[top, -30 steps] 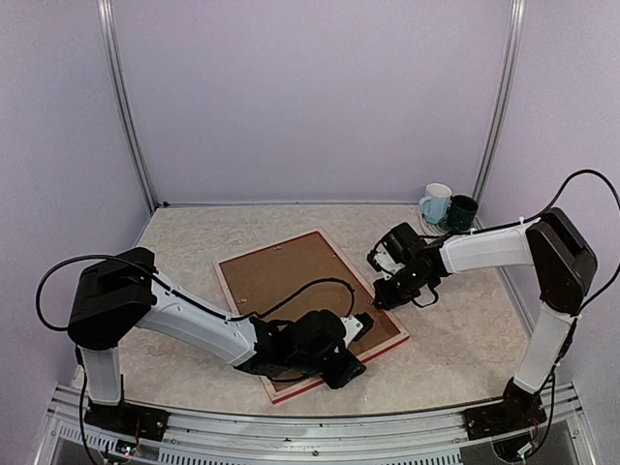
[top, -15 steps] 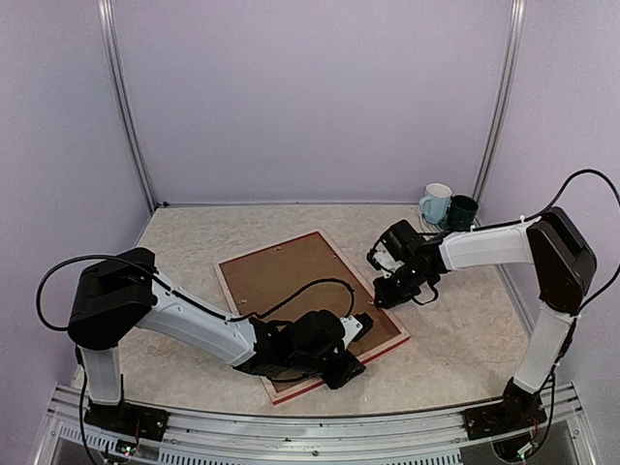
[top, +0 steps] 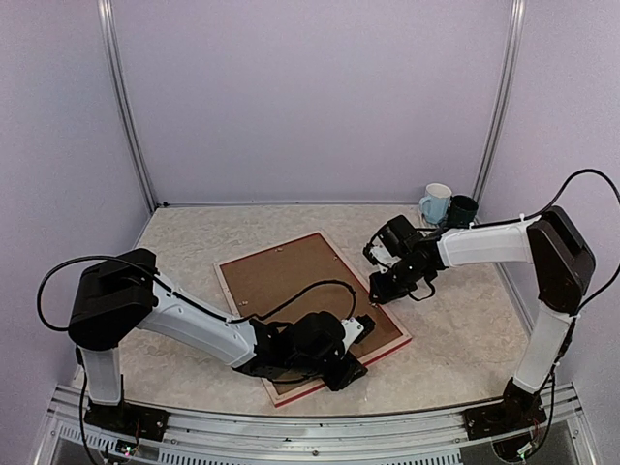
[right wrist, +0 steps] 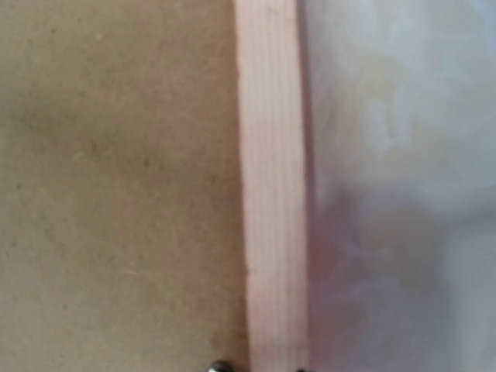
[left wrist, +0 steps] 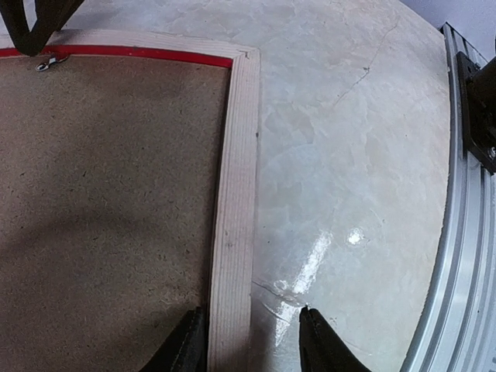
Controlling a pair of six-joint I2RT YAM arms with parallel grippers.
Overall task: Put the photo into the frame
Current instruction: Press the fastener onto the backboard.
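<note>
The left gripper [left wrist: 249, 347] holds its two dark fingers [left wrist: 188, 350] moderately apart. One sits on the board side and one on the table side of a pale wood rail, straddling it without visibly clamping, which reads as bracing or steering that corner rather than lifting it. The rail belongs to the large, thin, rectangular picture frame [left wrist: 236, 170], pale wood at the sides with a red lip. The right gripper [top: 381, 290] is so close to the same frame that its wrist view shows only two small tips at the bottom edge, one either side of a rail; I cannot tell whether they pinch it. The frame lies face down and slantwise on the mottled beige table [top: 465, 329]. The left arm is at its near right corner and the right arm partway along its right side. A brown fibreboard backing [top: 271, 273] fills the opening, with a small metal tab [left wrist: 46, 62] near its far edge. The red sunset photo shows in no view; it is probably under the board, so the task looks close to done. A pale mug [top: 436, 202] and a dark green mug [top: 463, 211] stand side by side at the far right.
</note>
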